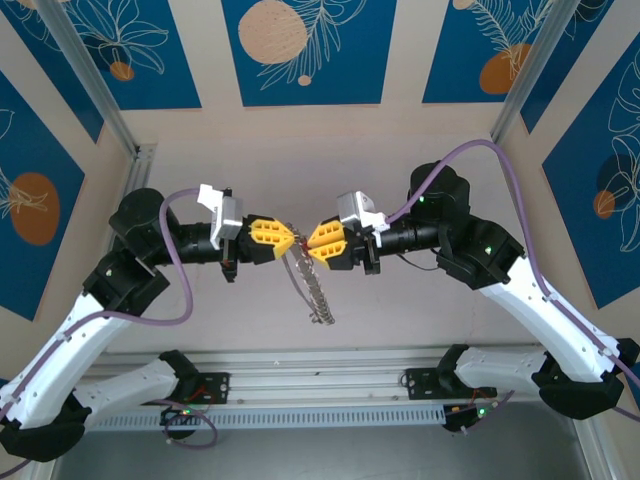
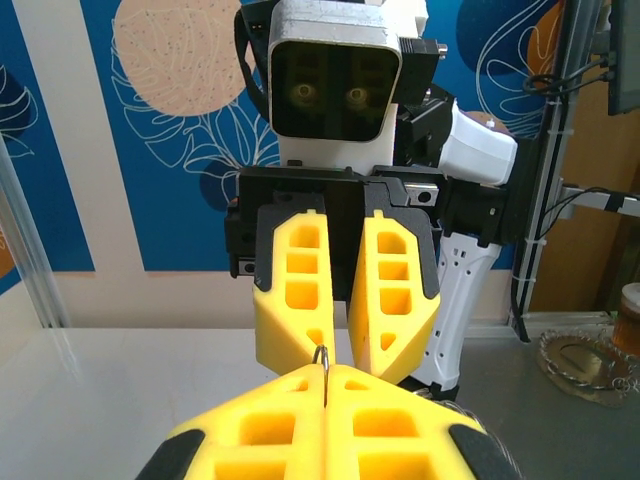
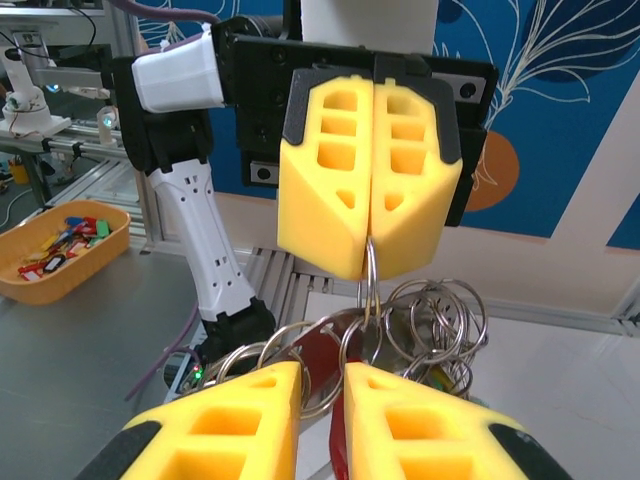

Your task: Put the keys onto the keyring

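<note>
High over the table my two grippers meet tip to tip. The left gripper (image 1: 291, 240) (image 2: 327, 376) is shut on a thin silver loop of the keyring (image 2: 323, 358) (image 3: 368, 285). A chain-like bunch of rings (image 1: 313, 296) (image 3: 432, 318) hangs below it. The right gripper (image 1: 311, 244) (image 3: 322, 370) faces it, its jaws a narrow gap apart. A key with a red head (image 3: 348, 325) and a small ring lie in that gap; the red head rests against one finger. I cannot tell whether both fingers press on it.
An orange tray (image 3: 108, 240) holding several coloured keys (image 3: 62, 243) stands off to the side beyond the left arm. A metal dish (image 2: 585, 362) sits on the table's far right. Aluminium frame posts (image 1: 95, 85) and rails (image 1: 330, 385) border the workspace.
</note>
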Tool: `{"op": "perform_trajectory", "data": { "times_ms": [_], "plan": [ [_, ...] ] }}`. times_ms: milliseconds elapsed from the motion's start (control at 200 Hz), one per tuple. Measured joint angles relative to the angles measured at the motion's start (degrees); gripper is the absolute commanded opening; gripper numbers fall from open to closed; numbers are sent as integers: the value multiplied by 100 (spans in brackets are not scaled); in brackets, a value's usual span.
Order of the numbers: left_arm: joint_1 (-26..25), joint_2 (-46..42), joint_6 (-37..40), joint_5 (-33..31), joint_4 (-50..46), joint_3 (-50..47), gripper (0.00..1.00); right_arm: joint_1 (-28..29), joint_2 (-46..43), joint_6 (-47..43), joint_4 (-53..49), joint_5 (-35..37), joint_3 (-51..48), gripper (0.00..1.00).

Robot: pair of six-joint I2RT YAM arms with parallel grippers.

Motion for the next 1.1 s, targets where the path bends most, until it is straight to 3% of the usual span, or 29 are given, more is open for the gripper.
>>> {"op": "perform_trajectory", "data": {
  "times_ms": [585,1100],
  "plan": [
    [11,17,-660,173,994,-334,0,101,66,203,391,-31,-61,18],
    [13,17,-404,103,732,-330,0,24,48,295,420,330,-105,24]
  ]
}}
